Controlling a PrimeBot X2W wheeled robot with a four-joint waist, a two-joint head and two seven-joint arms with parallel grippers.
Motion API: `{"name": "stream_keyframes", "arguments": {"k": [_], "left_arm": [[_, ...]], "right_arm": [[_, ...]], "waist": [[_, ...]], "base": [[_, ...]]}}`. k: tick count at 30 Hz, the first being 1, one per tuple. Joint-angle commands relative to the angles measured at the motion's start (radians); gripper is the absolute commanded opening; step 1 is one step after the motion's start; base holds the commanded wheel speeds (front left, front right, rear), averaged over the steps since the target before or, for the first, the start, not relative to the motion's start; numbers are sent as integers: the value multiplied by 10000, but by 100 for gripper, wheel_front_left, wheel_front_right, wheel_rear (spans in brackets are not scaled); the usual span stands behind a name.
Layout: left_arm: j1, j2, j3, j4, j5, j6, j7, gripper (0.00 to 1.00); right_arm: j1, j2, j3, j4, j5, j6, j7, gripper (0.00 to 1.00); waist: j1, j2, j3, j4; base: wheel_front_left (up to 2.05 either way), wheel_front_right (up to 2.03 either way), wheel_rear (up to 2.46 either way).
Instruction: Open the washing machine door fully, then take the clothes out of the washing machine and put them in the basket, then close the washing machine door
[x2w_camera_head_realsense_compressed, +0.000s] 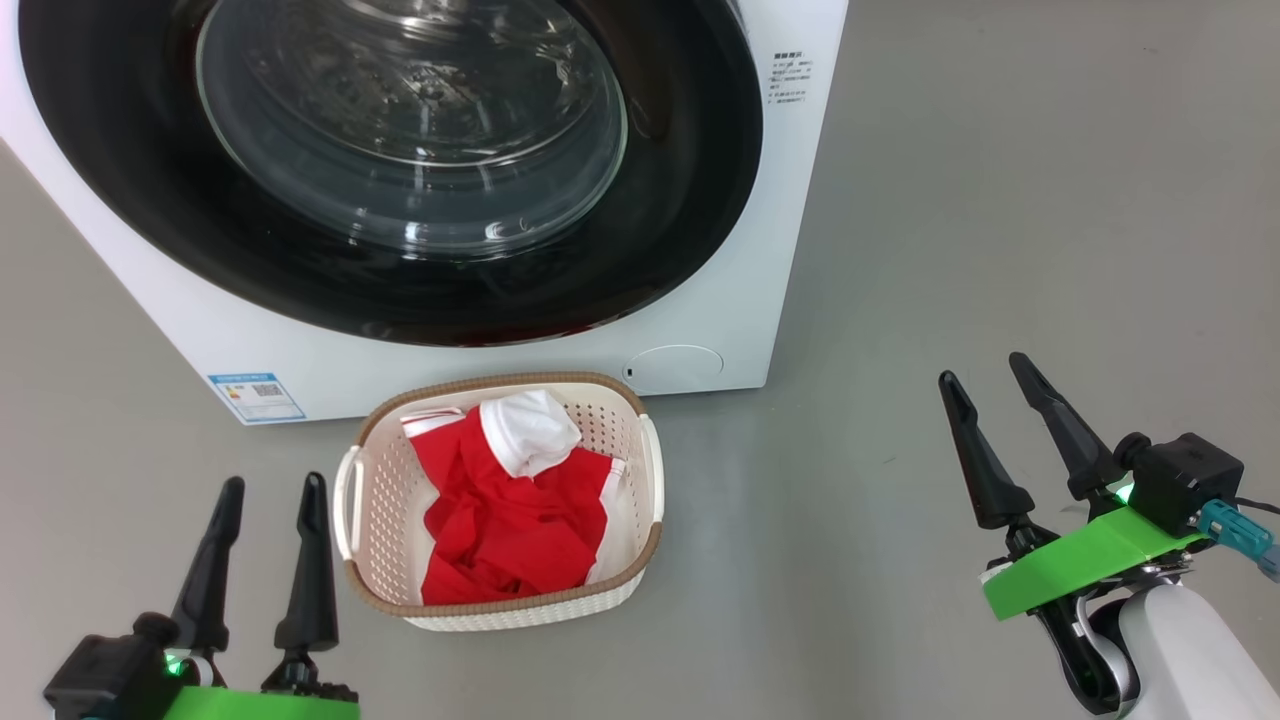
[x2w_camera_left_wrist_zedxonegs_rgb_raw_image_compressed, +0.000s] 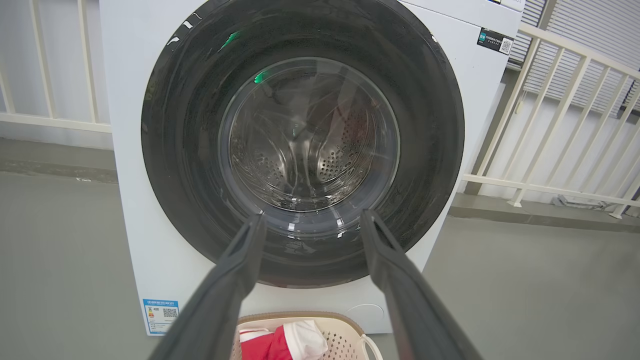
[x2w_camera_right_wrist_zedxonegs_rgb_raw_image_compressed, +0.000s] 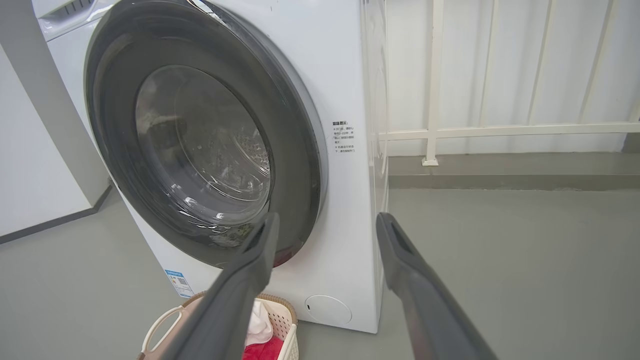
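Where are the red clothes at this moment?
In the head view the clothes lie inside the basket, which sits on the floor right in front of the washing machine, below its shut door.

floor (x2w_camera_head_realsense_compressed: 1000, 200): smooth, grey.
washing machine (x2w_camera_head_realsense_compressed: 700, 320): standing on floor, at the back.
basket (x2w_camera_head_realsense_compressed: 655, 545): on floor, just before washing machine.

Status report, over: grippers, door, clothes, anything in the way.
Left gripper open, empty. Right gripper open, empty. Washing machine door shut; clothes in basket. Nothing seen blocking.
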Motion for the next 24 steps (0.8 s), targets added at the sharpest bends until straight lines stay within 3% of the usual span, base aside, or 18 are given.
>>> {"name": "stream_keyframes", "arguments": {"k": [1,2,9,13,24], "left_arm": [[-185,186,304,-216,-112,80,-77,100],[0,3,-9,2,-32,0,0,0],[176,-235,-85,604,-228,-4,93,0],[157,-221,-38,664,-747,-9,217,0],[46,-198,58,860,-1775,-18,466,0]], "right_arm": [[22,-19,161,-206,-113,-27,-46,100],[1,2,2,1,1,0,0,0],[408,267,42,574,200,0,59,0],[477,314,-41,544,705,-1,187,0],[547,412,-209,544,1706,-4,446,0]], "waist": [[0,0,0,7],[0,0,-1,6],[0,0,-5,10],[23,0,-80,20],[0,0,-140,39]], "base": [[0,0,0],[0,0,0],[0,0,0],[0,0,0],[0,0,0]]}}
